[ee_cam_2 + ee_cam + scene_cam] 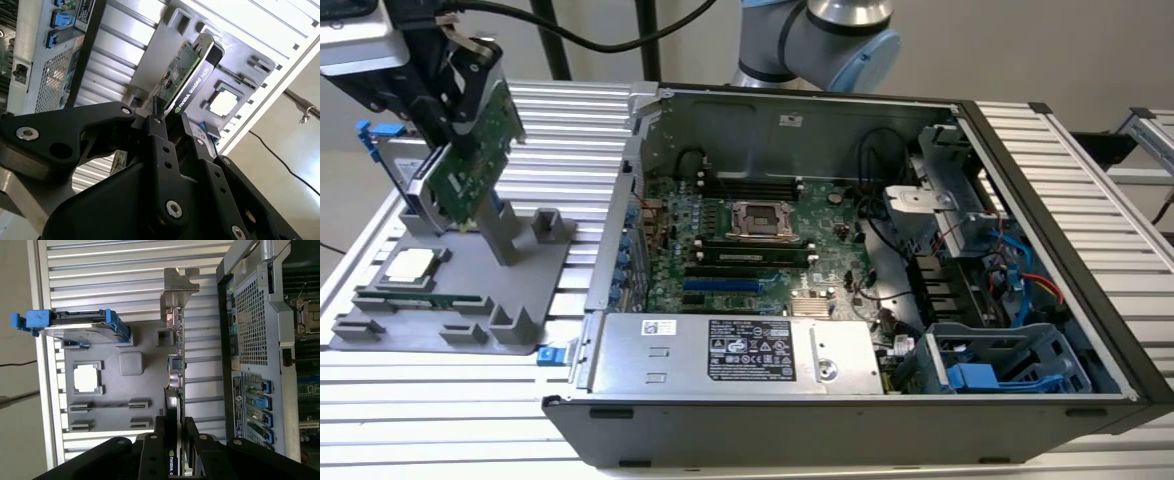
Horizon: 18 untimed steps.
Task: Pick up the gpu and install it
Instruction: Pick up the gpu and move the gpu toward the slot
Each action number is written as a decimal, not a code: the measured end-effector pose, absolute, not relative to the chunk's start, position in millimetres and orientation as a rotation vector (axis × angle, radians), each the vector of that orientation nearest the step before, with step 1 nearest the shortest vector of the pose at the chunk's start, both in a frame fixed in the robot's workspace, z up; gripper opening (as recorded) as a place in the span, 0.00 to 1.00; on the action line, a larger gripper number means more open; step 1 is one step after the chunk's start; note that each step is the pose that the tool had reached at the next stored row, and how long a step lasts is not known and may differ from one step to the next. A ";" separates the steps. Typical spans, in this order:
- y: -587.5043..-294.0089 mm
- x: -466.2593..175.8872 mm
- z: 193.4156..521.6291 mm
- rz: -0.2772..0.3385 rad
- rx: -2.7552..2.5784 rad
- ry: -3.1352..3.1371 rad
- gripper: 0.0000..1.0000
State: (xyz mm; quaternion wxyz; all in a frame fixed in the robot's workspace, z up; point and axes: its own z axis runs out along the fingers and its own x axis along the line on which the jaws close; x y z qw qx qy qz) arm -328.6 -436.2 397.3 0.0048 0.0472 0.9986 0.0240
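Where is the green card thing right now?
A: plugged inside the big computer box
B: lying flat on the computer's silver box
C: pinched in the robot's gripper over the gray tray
C: the gripper is shut on the gpu, which stands on edge above the gray tray, outside the open computer case.

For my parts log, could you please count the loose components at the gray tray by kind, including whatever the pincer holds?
gpu, gripped in the pincer: 1
hard drive: 1
processor: 1
memory stick: 1
Total: 4
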 end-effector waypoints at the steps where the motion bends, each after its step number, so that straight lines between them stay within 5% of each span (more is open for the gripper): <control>1: -436.2 -328.6 398.1 0.075 0.148 3.128 0.00; 18: -436.2 -328.6 410.4 0.075 0.148 3.128 0.00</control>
